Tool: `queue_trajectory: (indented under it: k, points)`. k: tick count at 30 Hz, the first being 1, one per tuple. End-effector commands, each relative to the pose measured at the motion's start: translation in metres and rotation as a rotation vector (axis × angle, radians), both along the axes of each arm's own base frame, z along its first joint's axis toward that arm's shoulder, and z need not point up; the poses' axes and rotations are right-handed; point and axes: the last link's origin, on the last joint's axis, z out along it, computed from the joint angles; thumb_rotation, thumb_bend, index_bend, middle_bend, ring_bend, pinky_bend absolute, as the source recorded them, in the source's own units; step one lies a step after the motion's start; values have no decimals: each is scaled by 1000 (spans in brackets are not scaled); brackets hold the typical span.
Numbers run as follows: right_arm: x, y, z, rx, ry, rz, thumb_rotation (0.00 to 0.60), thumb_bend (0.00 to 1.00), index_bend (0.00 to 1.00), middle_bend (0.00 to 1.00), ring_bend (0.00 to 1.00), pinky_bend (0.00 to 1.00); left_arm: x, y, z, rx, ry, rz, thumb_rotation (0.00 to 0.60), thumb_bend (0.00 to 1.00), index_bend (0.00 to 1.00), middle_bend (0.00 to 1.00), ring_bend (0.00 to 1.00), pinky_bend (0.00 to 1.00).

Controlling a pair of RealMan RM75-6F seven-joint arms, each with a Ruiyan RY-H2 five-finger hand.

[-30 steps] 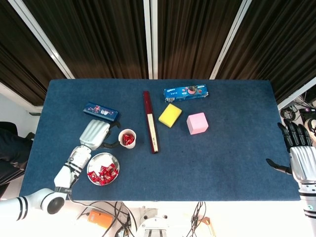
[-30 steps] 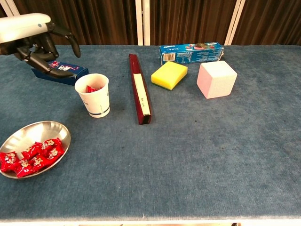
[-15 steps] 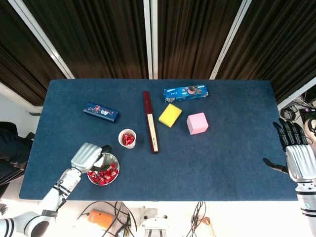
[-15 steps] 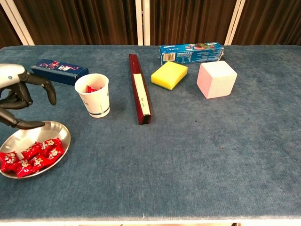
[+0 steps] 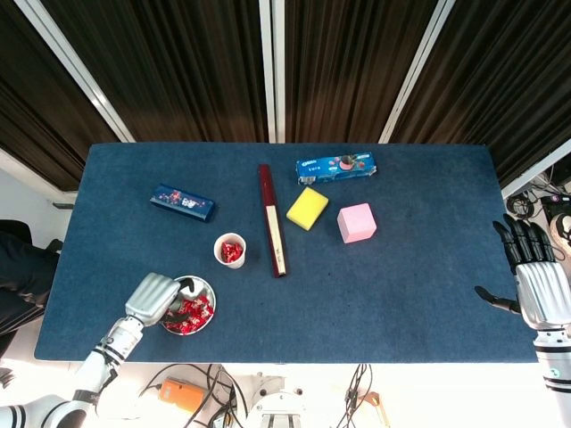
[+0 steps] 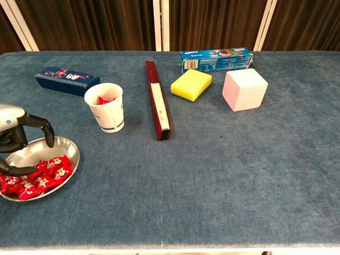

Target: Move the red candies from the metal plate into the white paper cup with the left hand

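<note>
The metal plate (image 6: 73, 152) sits at the table's front left with several red candies (image 6: 47, 173) piled in it. My left hand (image 6: 16, 144) hangs over the plate's left side, fingers curved and apart above the candies, thumb low beside them, with nothing visibly held. In the head view the left hand (image 5: 153, 297) covers the left part of the plate (image 5: 207, 292), with candies (image 5: 192, 312) showing to its right. Behind the plate stands the white paper cup (image 6: 105, 110), upright, with red candies inside (image 5: 232, 251). My right hand (image 5: 535, 278) is open, off the table's right edge.
A dark blue box (image 5: 182, 202) lies at the back left. A long dark red box (image 6: 157, 101) lies right of the cup. Further right are a yellow sponge (image 6: 191, 84), a pink cube (image 6: 244, 89) and a blue cookie box (image 6: 215, 59).
My left hand has moved from beside the cup back toward the table's front edge and dropped low over the plate. The right hand has barely shifted.
</note>
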Motion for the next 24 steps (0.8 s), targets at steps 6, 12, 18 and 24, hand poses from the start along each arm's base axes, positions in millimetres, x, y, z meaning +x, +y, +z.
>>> queue_trajectory:
  k: [6, 12, 18, 24]
  points:
    - [0, 0, -1, 4, 0, 0, 600, 164, 0, 63, 0, 14, -11, -1, -2, -9, 26, 30, 576, 175, 423, 966, 865, 744]
    - [1, 1, -1, 1, 0, -2, 600, 165, 0, 63, 0, 14, -11, -1, -6, -17, 23, 28, 578, 189, 443, 966, 865, 744]
    - [0, 1, -1, -2, 1, -5, 600, 164, 0, 62, 0, 14, -12, 0, -8, -21, 24, 33, 578, 197, 457, 966, 865, 744]
    - [-1, 0, -2, 3, 0, -8, 600, 164, 0, 62, 0, 14, -13, 1, -11, -38, 13, 46, 578, 238, 485, 966, 865, 744]
